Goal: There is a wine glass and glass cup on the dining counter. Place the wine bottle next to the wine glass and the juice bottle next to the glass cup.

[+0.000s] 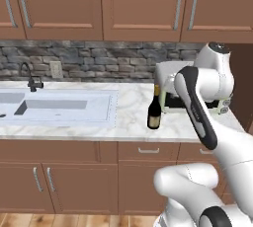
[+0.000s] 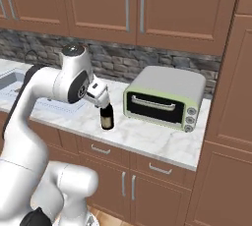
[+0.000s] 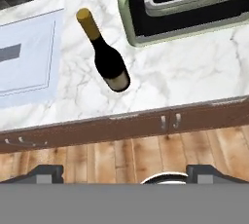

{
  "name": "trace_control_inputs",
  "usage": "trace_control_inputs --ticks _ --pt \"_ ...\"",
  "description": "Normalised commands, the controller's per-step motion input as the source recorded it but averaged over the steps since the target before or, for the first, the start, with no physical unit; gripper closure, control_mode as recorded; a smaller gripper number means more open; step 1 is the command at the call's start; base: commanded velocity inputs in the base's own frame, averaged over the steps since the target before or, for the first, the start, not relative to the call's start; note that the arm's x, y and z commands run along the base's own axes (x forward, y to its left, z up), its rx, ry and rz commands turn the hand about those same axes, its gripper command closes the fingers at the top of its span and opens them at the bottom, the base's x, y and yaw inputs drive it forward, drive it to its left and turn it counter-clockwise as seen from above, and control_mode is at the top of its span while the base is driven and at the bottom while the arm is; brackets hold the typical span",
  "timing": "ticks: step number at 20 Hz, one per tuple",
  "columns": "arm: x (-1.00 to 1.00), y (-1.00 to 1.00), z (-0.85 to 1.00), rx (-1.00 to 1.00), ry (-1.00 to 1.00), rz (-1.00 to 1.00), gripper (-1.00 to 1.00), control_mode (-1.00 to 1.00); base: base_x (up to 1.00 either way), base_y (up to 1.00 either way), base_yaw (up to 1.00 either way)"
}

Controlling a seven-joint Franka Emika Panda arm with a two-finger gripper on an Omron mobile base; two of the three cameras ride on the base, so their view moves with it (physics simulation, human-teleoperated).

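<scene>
Above wine bottle (image 3: pixel 108 61), hand (image 3: pixel 124 173) open, empty.

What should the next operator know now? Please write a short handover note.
Gripper: open, holds nothing, above and in front of the wine bottle.
Wine bottle: upright on the marble counter, between the sink and the toaster oven, near the front edge.
Done: nothing placed; the bottle is not yet gripped.
Left: grasp the wine bottle, take it to the wine glass on the dining counter; then set the juice bottle next to the glass cup.
</scene>
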Motion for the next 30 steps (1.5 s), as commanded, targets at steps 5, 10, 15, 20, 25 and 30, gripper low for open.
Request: trace_control_inputs --ticks 5,10,15,20,25,30 --pt "0.25 -0.46 -0.47 0.00 -0.25 0.58 -1.00 -1.00 0.00 0.00 0.00" --pt "0.56 -0.43 -0.27 0.00 -0.26 0.63 -1.00 -1.00 0.00 0.00 0.00" --pt "0.61 -0.02 -0.28 0.00 -0.31 0.57 -1.00 -1.00 0.00 0.00 0.00" --pt "0.74 0.00 -0.08 0.00 -0.20 0.34 -1.00 -1.00 0.00 0.00 0.00" --pt "0.50 0.00 0.00 0.00 0.00 0.09 -1.00 -1.00 0.00 0.00 0.00" --pt "0.10 0.06 -0.04 0.00 0.02 0.07 -1.00 -1.00 0.00 0.00 0.00"
